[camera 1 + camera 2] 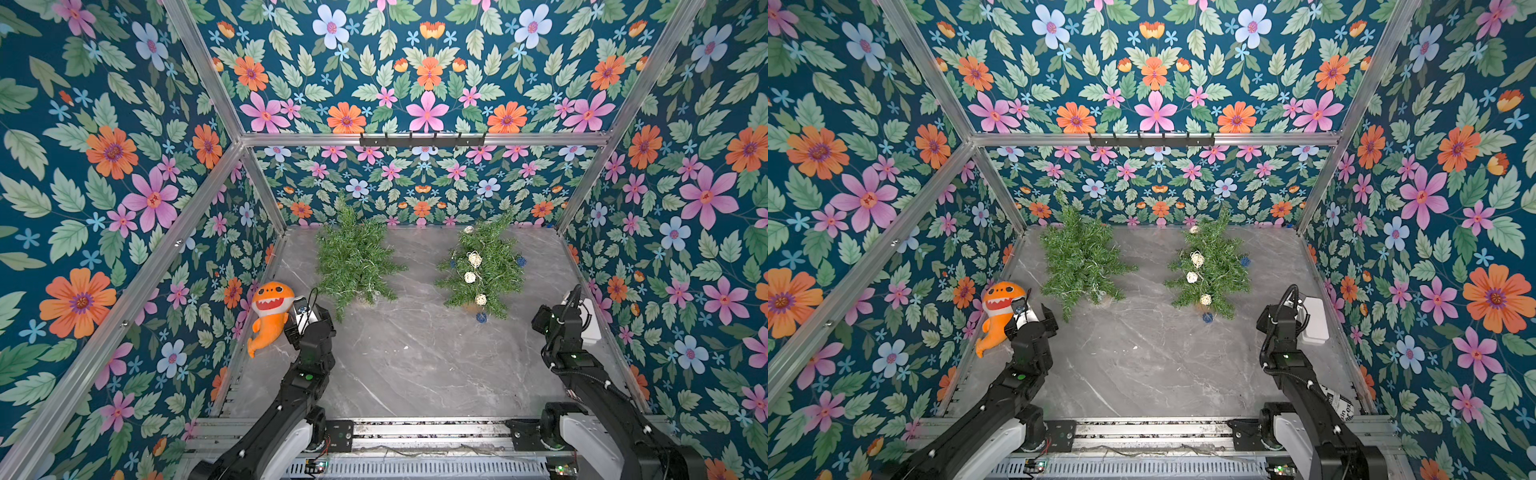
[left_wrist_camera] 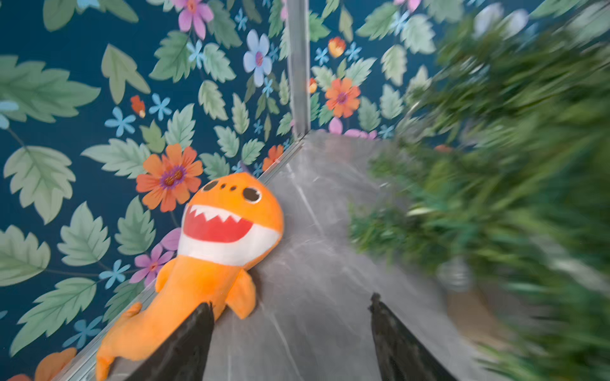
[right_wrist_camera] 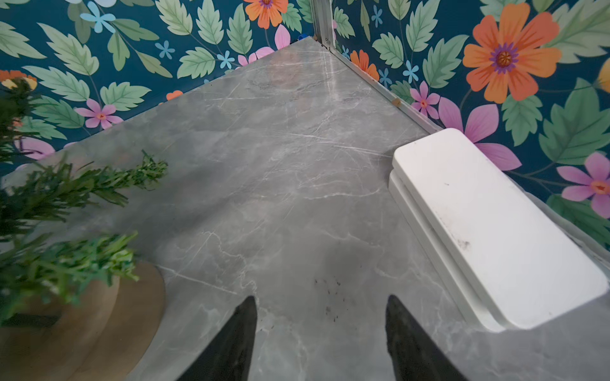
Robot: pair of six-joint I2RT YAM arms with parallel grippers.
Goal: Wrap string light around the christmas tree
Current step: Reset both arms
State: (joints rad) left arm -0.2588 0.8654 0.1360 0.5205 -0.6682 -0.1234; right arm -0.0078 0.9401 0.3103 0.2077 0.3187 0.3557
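Two small green christmas trees stand at the back of the grey marble table in both top views. The left tree (image 1: 353, 259) has a clear string of lights among its branches. The right tree (image 1: 484, 270) carries a string light (image 1: 474, 259), a strand of white and blue woven balls running down its front. My left gripper (image 1: 309, 320) hovers in front of the left tree; in the left wrist view it (image 2: 290, 305) is open and empty over the table, with that tree (image 2: 511, 165) blurred beside it. My right gripper (image 1: 559, 318) sits to the right of the right tree and is open (image 3: 321, 299) over bare marble, with tree branches (image 3: 66, 191) and the wooden base (image 3: 125, 306) alongside.
An orange plush shark (image 1: 270, 311) lies against the left wall, just beside my left gripper. A white flat box (image 3: 488, 231) rests along the right wall near my right gripper. A black hook rail (image 1: 422, 140) hangs on the back frame. Floral walls enclose the table.
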